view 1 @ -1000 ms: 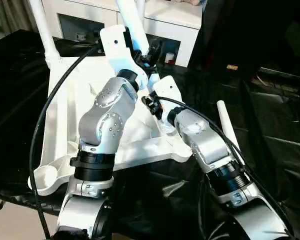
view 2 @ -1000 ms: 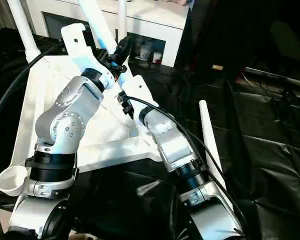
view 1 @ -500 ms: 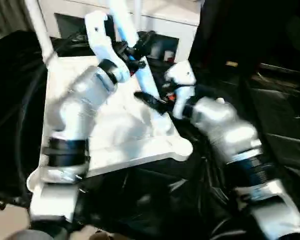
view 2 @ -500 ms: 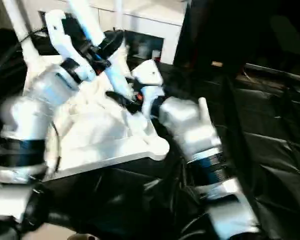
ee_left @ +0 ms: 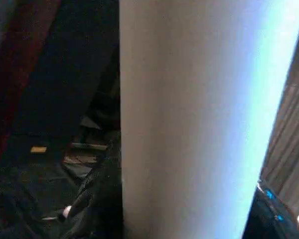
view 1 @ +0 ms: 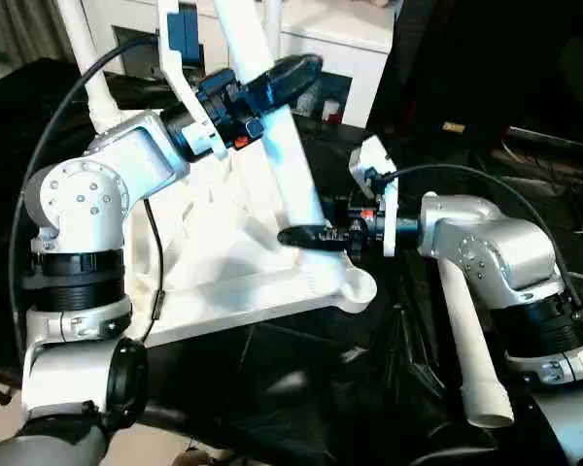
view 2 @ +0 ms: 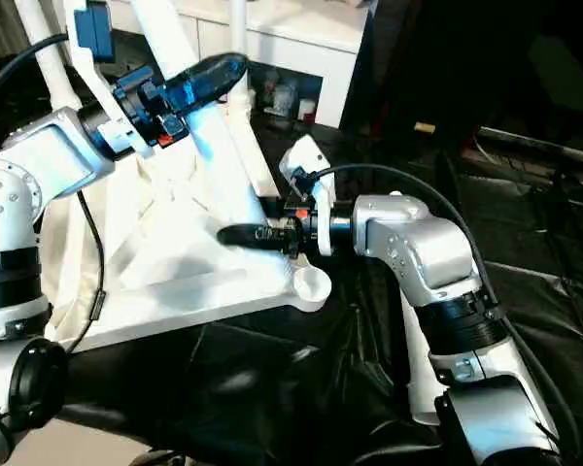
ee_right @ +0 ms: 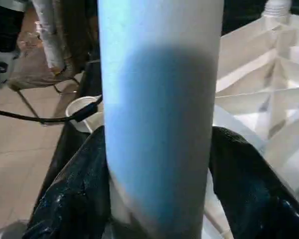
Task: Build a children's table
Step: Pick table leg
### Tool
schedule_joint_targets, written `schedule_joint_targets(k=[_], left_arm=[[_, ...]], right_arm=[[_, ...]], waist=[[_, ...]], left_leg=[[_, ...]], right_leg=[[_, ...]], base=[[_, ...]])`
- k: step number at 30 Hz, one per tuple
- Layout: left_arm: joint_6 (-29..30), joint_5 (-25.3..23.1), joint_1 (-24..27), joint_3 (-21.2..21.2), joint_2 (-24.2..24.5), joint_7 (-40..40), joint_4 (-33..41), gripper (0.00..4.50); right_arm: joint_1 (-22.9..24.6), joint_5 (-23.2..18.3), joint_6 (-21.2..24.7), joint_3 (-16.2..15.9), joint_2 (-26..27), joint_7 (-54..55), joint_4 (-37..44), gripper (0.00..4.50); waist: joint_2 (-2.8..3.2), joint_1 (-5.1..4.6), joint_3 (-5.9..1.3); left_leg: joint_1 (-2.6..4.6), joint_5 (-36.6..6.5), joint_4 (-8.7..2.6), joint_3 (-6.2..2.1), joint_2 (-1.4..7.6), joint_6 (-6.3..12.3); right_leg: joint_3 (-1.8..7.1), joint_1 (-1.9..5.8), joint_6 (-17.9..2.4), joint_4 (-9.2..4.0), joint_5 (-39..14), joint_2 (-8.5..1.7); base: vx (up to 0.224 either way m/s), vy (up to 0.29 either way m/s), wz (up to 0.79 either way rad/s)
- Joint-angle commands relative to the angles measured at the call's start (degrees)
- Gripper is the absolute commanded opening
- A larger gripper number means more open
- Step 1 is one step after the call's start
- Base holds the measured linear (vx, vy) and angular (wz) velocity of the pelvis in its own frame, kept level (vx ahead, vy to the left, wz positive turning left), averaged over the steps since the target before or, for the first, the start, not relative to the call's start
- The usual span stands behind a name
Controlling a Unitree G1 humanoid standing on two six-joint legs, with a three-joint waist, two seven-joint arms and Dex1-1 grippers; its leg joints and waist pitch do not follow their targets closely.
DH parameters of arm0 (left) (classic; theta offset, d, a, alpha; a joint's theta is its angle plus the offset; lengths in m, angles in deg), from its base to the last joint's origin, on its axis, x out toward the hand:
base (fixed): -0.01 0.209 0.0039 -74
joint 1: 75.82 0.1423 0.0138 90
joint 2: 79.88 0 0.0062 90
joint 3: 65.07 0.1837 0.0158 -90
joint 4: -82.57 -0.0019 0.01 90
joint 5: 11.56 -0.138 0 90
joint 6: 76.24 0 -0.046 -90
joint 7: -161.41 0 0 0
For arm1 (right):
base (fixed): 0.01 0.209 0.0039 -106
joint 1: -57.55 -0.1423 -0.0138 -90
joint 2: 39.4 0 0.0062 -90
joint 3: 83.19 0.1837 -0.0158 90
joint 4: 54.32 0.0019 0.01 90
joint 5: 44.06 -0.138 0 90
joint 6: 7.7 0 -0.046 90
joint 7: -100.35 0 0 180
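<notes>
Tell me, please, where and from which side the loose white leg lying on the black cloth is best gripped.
Probably the loose leg on its bare shaft just past the open wide end, from above, with fingers straddling the tube. It lies flat on the black cloth, so both sides are free; the right arm covers its farther part.

1. The table top [view 1: 243, 282] is laid underside up on the bench [view 1: 525, 194], at the left.
2. A leg [view 1: 272, 126] is stood tilted at its near right corner socket [view 1: 355, 286].
3. A loose leg [view 1: 466, 340] is laid to the right, beside the top.
4. A cabinet [view 1: 311, 39] is seen behind.
</notes>
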Motion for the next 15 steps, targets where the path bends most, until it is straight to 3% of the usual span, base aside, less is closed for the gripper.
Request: schedule_joint_targets(k=[1,3,8,15], left_arm=[[0.6,1.0,-0.6,0.8,0.0,-1.0,0.9,1.65],[1.1,1.1,-0.7,0.5,0.4,-1.0,0.7,1.65],[1.5,1.5,-1.0,-0.5,0.9,-1.0,0.0,1.65],[1.7,2.0,0.1,-0.7,1.2,-1.5,0.9,1.64]], right_arm=[[0.3,-1.1,1.4,0.6,-0.7,-0.5,1.0,2.51],[0.3,-1.5,2.1,0.5,-0.7,-1.1,1.1,2.17],[0.5,-2.0,3.2,0.5,-0.3,-1.0,1.4,1.89],[0.9,-3.0,4.3,1.4,0.9,0.1,1.6,1.87]], waist=[[0.78,0.4,-4.84],[0.88,0.48,-4.84],[0.81,0.72,-4.86],[0.9,1.32,-4.84]], left_leg=[[0.0,-5.5,-4.18,0.07,1.24,-0.73],[0.01,-5.3,-4.18,0.05,1.24,-0.8],[-0.03,-4.8,-4.18,0.04,1.23,-1.11],[0.17,-5.1,-4.26,0.1,1.31,-1.51]], right_leg=[[2.67,4.55,-7.9,-4.29,-16.4,-3.93],[2.66,4.53,-7.7,-4.25,-16.3,-3.9],[2.66,4.52,-7.4,-4.19,-16.2,-3.95],[2.67,4.35,-7.3,-4.22,-16.3,-3.95]], base=[[0.0,0.0,0.0],[0.0,0.0,0.0],[0.0,0.0,0.0],[0.0,0.0,0.0]])
